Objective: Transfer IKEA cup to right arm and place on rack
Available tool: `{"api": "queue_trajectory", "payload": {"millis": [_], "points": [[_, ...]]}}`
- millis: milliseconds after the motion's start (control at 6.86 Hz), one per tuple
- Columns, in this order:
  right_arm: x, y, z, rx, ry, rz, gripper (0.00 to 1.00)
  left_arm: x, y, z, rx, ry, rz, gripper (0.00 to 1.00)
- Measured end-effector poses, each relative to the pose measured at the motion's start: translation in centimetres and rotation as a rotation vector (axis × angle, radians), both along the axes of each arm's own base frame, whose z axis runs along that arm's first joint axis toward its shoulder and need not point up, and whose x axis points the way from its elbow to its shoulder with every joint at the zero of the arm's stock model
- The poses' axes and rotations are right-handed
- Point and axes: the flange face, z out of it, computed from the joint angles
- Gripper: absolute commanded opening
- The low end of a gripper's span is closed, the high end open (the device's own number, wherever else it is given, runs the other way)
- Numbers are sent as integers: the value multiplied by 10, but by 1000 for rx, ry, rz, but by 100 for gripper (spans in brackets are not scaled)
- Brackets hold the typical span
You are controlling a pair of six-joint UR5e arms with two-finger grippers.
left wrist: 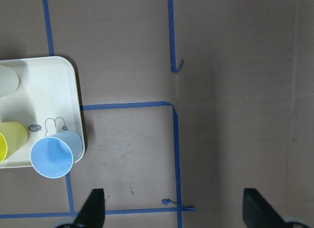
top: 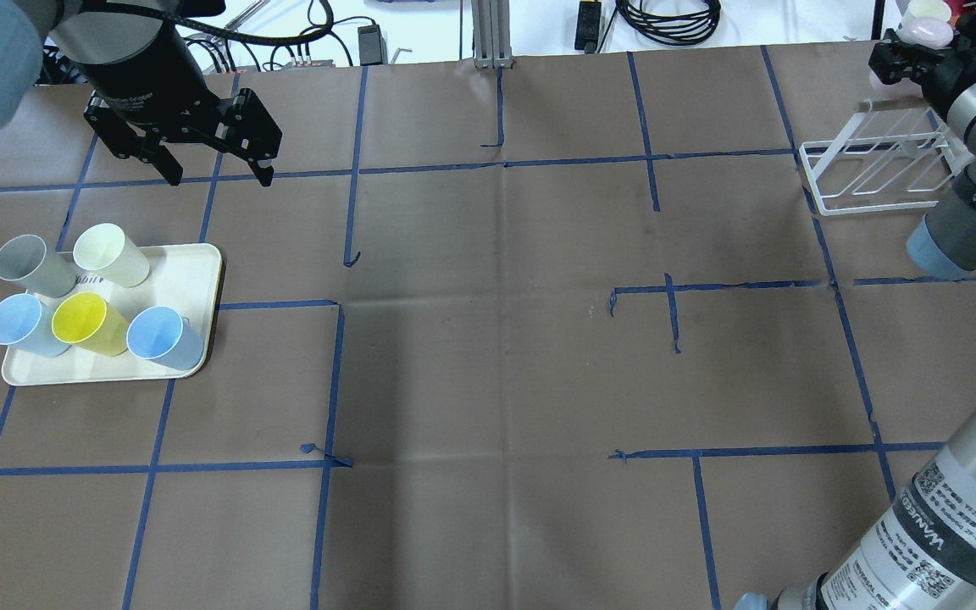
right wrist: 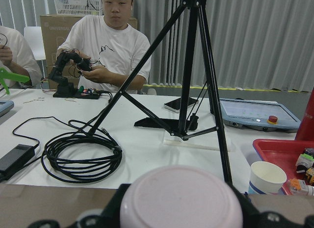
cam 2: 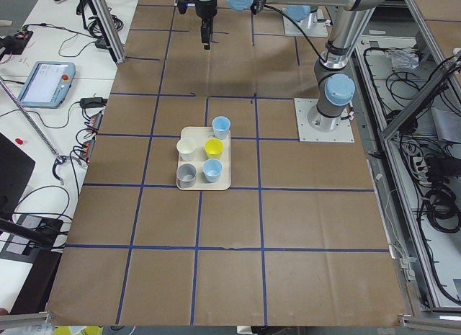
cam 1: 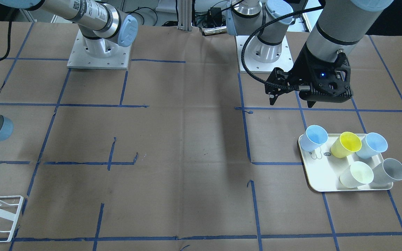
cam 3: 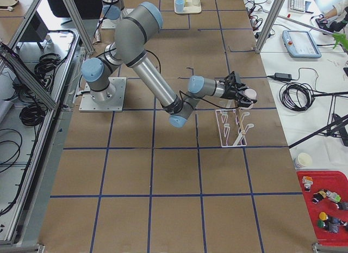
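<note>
My right gripper [top: 912, 52] is shut on a pale pink IKEA cup [top: 925, 20] at the table's far right corner. It holds the cup over the far end of the white wire rack [top: 876, 176]. In the right wrist view the cup [right wrist: 181, 201] fills the bottom centre between the fingers. The exterior right view shows the cup [cam 3: 249, 94] just above the rack [cam 3: 234, 128]. Far across the table, my left gripper [top: 215, 172] hangs open and empty beyond the tray, with both fingertips [left wrist: 93, 208] spread wide over bare table.
A cream tray [top: 196, 271] at the left holds several cups: grey [top: 24, 264], pale yellow [top: 111, 252], yellow [top: 88, 324] and two blue [top: 164, 336]. Beyond the table's edge stand a black tripod [right wrist: 191, 66], a cable coil and seated people.
</note>
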Motion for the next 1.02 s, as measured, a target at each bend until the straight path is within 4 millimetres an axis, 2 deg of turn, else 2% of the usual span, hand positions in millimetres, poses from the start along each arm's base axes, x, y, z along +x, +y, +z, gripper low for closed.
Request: {"api": "queue_trajectory", "payload": {"millis": [438, 583, 729, 875, 1021], "points": [[7, 5, -10, 21, -13, 5, 27, 0, 2, 3, -4, 17, 4, 99], [10, 6, -13, 28, -17, 7, 33, 0, 2, 2, -4, 15, 5, 99], [12, 8, -15, 34, -20, 9, 74, 0, 3, 2, -3, 14, 7, 99], [13, 8, -15, 34, -22, 9, 99, 0, 3, 2, -2, 13, 9, 99], [13, 8, -14, 31, -29, 8, 99, 0, 4, 1, -1, 13, 11, 99]]}}
